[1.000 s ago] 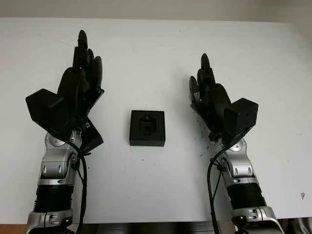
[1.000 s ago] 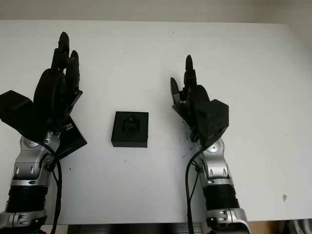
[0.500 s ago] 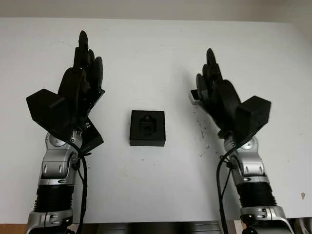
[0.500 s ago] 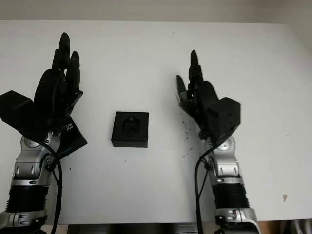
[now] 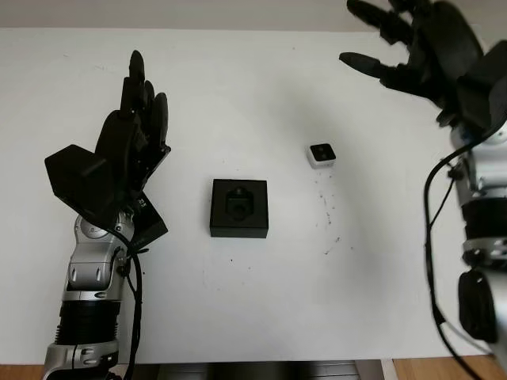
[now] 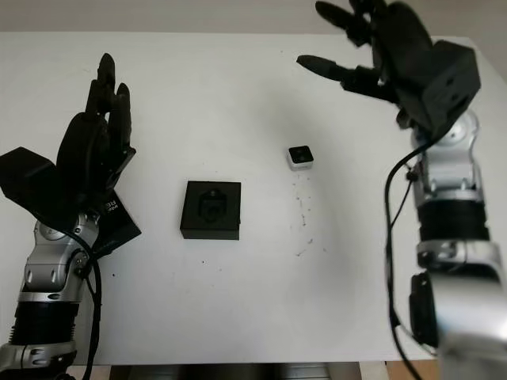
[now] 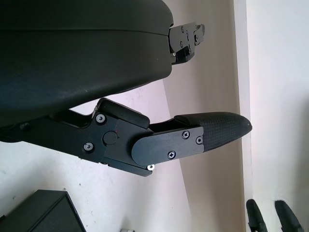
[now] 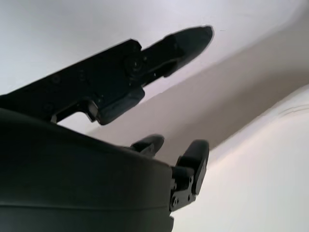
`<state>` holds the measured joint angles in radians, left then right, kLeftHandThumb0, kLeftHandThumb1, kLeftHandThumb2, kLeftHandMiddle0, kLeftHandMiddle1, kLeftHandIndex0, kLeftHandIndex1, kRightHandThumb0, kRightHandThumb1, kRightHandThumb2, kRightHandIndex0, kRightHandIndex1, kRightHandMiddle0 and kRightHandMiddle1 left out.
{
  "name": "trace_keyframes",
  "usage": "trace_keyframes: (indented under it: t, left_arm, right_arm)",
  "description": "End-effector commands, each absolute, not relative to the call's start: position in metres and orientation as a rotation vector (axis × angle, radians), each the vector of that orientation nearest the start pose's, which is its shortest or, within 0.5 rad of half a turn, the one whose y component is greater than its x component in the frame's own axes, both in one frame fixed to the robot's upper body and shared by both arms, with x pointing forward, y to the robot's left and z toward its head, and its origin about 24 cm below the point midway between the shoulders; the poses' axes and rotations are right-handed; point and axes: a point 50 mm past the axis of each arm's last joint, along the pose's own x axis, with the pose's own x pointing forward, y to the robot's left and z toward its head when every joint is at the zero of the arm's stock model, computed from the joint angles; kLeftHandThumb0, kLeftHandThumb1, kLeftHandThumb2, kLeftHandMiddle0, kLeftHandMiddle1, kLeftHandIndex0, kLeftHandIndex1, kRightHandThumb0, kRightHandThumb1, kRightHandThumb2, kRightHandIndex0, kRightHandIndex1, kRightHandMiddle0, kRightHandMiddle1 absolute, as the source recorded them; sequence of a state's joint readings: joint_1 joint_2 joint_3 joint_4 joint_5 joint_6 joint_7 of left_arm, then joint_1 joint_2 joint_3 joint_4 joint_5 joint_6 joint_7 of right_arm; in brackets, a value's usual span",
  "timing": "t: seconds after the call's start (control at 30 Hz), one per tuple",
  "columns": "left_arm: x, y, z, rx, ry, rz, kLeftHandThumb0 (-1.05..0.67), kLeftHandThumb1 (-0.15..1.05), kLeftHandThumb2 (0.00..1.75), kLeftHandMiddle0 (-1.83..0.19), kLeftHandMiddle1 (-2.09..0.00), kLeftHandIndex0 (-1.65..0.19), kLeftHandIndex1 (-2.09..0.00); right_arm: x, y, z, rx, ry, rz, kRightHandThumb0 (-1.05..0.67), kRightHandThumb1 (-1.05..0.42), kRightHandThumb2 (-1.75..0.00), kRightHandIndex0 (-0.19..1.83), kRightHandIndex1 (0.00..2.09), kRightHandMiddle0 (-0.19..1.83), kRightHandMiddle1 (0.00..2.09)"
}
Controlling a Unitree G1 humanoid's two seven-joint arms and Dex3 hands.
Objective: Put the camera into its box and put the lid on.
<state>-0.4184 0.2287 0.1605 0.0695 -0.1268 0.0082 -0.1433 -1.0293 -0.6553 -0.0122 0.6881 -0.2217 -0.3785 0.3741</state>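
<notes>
My right hand point(image 5: 420, 47) has lifted away to two o'clock, open and empty, uncovering the camera point(image 5: 321, 154); the box point(image 5: 239, 207) awaits, grasp not begun.

You've got bare white table point(image 5: 261, 317) all around the black box point(image 5: 239, 207), so it's reachable from any side. The small white camera point(image 5: 321, 155) sits up and right of the box, well apart from it, with table showing between them. Left hand point(image 5: 131, 142) is open, left of the box with a gap, blocking that side's approach. Right hand point(image 5: 412, 47) is open, high at the far right, beyond the camera and not over it, so the camera's top is uncovered.
</notes>
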Motion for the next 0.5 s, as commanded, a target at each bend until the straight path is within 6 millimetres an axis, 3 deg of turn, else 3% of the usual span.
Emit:
trace_keyframes:
  t: [0.0, 0.13, 0.23, 0.47]
  left_arm:
    - [0.321, 0.193, 0.157, 0.086, -0.362, -0.077, -0.81, 1.05, 0.59, 0.19, 0.00, 0.19, 0.00]
    - [0.321, 0.193, 0.157, 0.082, -0.361, -0.078, -0.81, 1.05, 0.60, 0.19, 0.00, 0.19, 0.00]
    - [0.321, 0.193, 0.157, 0.086, -0.370, -0.082, -0.80, 1.05, 0.60, 0.19, 0.00, 0.19, 0.00]
    - [0.321, 0.195, 0.158, 0.091, -0.369, -0.087, -0.82, 1.05, 0.59, 0.19, 0.00, 0.19, 0.00]
  right_arm:
    - [0.375, -0.233, 0.297, -1.021, -0.529, 0.191, -0.73, -0.70, -0.05, 0.54, 0.30, 0.32, 0.63]
    - [0.381, -0.231, 0.297, -1.292, -0.458, 0.240, -0.71, -0.69, -0.06, 0.60, 0.18, 0.49, 0.35]
    - [0.385, -0.227, 0.287, -1.454, -0.344, 0.289, -0.67, -0.74, -0.07, 0.49, 0.09, 0.41, 0.23]
    - [0.387, -0.222, 0.261, -1.537, -0.244, 0.355, -0.62, -0.77, -0.06, 0.43, 0.05, 0.43, 0.11]
